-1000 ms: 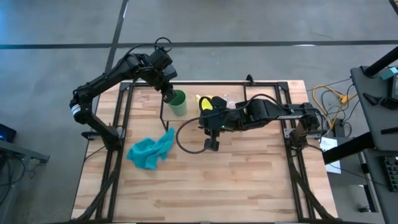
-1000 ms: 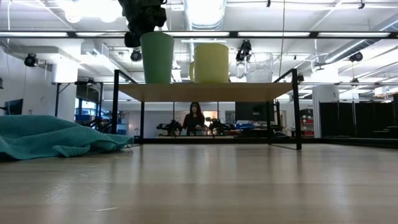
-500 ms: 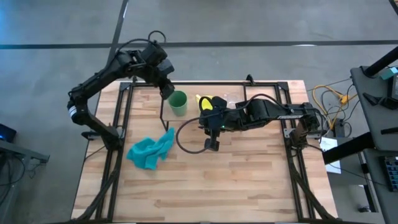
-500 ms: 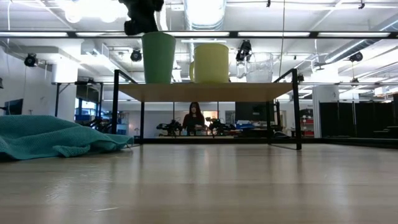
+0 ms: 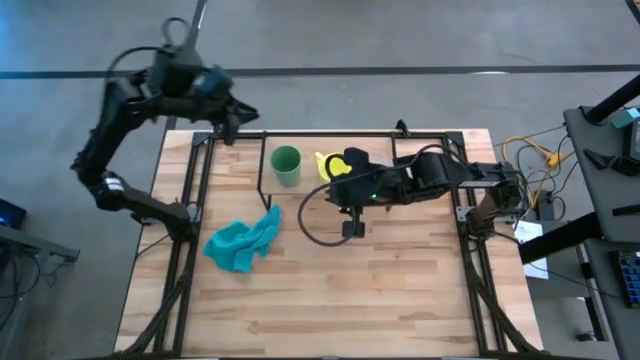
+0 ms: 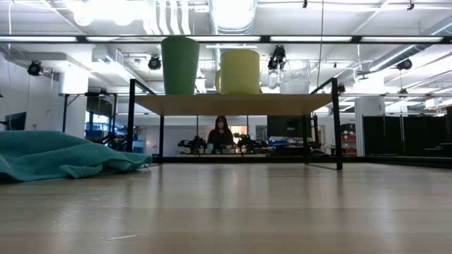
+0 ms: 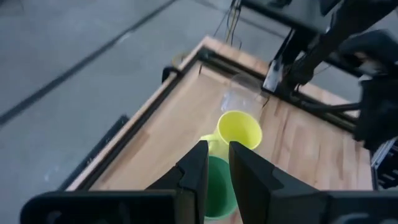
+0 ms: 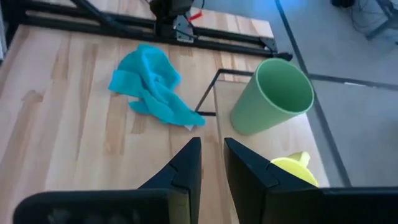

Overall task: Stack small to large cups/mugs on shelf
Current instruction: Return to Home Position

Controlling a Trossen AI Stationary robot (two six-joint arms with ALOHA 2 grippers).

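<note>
Beyond the table's [image 5: 400, 300] 11 o'clock corner the left arm [image 5: 103, 130] rears high, left gripper [image 7: 216, 147] pinched together, empty, now withdrawn from the green cup [image 5: 286, 164] on the shelf [image 6: 233, 104]; right gripper [image 8: 211, 147], also pinched, waits by the yellow mug [image 5: 354, 158].

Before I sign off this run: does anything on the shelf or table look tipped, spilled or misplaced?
Nothing stands out. The green cup, yellow mug and glass cup stand upright in a row on the shelf; only the teal cloth lies crumpled on the table.
</note>
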